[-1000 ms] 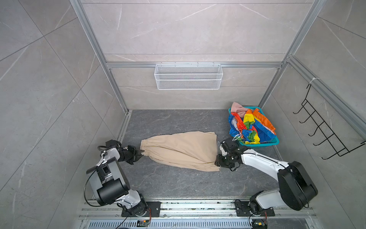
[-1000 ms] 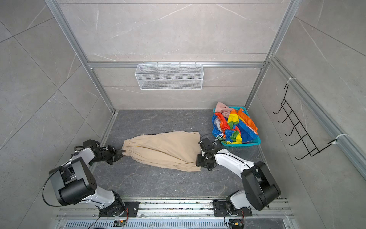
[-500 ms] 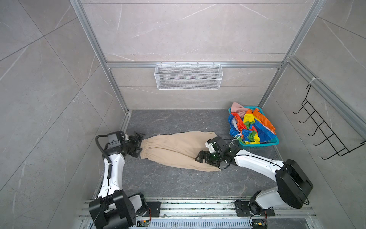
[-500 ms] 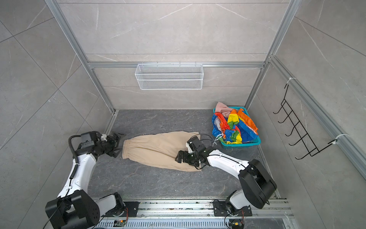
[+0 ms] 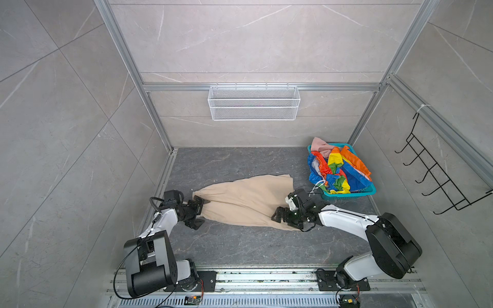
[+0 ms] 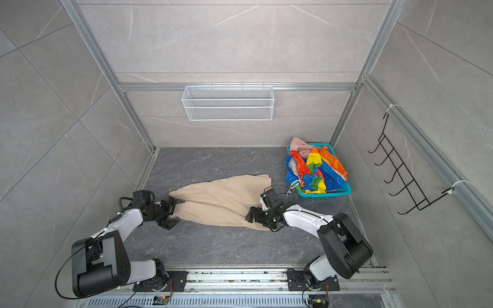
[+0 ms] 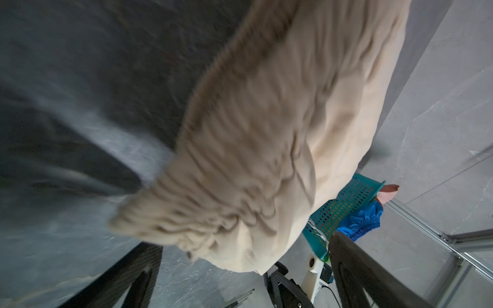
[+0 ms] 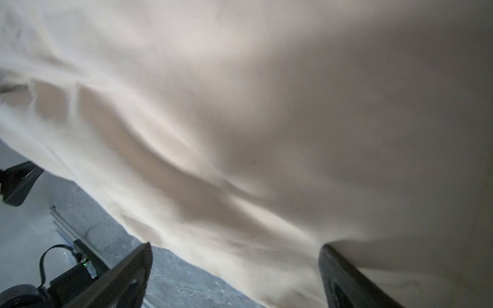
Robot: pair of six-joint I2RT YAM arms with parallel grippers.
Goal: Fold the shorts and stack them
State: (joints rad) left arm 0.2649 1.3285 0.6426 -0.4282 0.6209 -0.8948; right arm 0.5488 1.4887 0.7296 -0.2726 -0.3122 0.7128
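Now that both have let go, the left gripper (image 5: 199,212) stands jaws apart at the waistband of the beige shorts (image 5: 245,202), 9 o'clock; the right gripper (image 5: 283,217), likewise spread, hovers over the hem at 4 o'clock; the garment lies spread mid-table, likely ready for folding; rainbow shorts (image 5: 338,170) and pink shorts (image 5: 320,145) wait in the teal basket (image 5: 349,196), 2 o'clock.

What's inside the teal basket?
The rainbow-striped shorts fill the teal basket, with pink shorts poking out at the back. Anything beneath them is covered.
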